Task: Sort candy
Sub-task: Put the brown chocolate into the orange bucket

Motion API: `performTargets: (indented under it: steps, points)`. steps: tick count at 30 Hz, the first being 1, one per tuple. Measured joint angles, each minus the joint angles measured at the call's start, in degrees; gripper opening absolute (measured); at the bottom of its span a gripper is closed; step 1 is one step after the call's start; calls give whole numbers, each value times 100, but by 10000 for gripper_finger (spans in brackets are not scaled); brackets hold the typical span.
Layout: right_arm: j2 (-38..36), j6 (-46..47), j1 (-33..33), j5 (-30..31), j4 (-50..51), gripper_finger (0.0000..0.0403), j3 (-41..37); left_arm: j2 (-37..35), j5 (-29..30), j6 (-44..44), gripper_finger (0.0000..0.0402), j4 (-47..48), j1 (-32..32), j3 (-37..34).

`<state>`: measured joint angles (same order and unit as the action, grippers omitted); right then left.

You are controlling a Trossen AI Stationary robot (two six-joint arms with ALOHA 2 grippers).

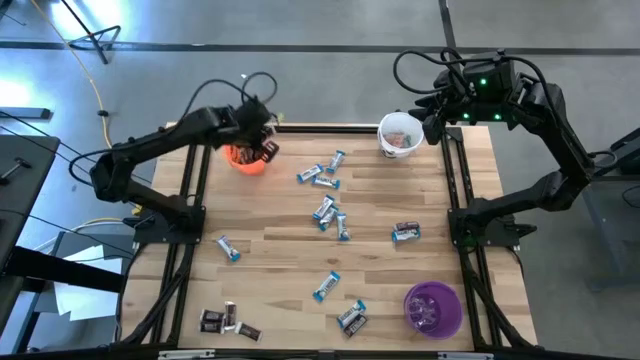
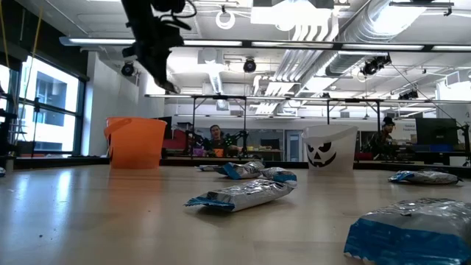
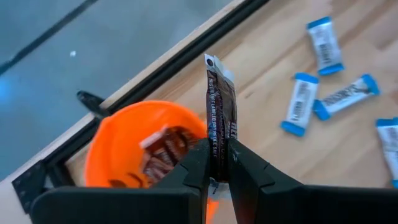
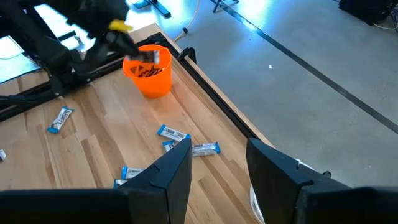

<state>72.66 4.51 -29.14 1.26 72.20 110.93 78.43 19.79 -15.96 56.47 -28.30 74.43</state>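
Note:
My left gripper (image 3: 219, 171) hangs over the orange cup (image 1: 245, 160) at the table's far left, shut on a dark brown candy (image 3: 221, 112). More dark candy (image 3: 165, 155) lies inside that cup. Blue-and-white candy (image 1: 320, 176) lies scattered flat over the middle of the table, and dark pieces (image 1: 225, 322) lie near the front edge. My right gripper (image 4: 217, 168) waits open, raised beside the white cup (image 1: 400, 135) at the far right, with nothing between its fingers. My left gripper pinches one end of the dark brown candy (image 3: 217, 163) between its two fingers (image 3: 198, 168). The fingers slant downward, and the wrapper sticks straight out past their tips. The candy is lifted clear, above the orange cup's rim (image 3: 186, 115).
A purple cup (image 1: 432, 308) stands at the near right corner. Another dark candy (image 1: 405, 232) lies right of the middle, and one more (image 1: 352, 318) beside the purple cup. Black frame rails (image 1: 455, 190) run along the table's left, right and far edges.

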Motion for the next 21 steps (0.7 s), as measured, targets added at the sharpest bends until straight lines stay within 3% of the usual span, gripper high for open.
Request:
performTargets:
  steps: [7,11,21]
  points:
    - [0,0,0,0,-1,149,-2,0,-772,215,33,32,-1044,-5]
    - [0,-1,0,0,1,149,-2,4,-877,108,33,157,-1416,-123]
    - [1,-1,-1,0,0,149,-1,4,-1281,-748,33,218,-1787,-617]
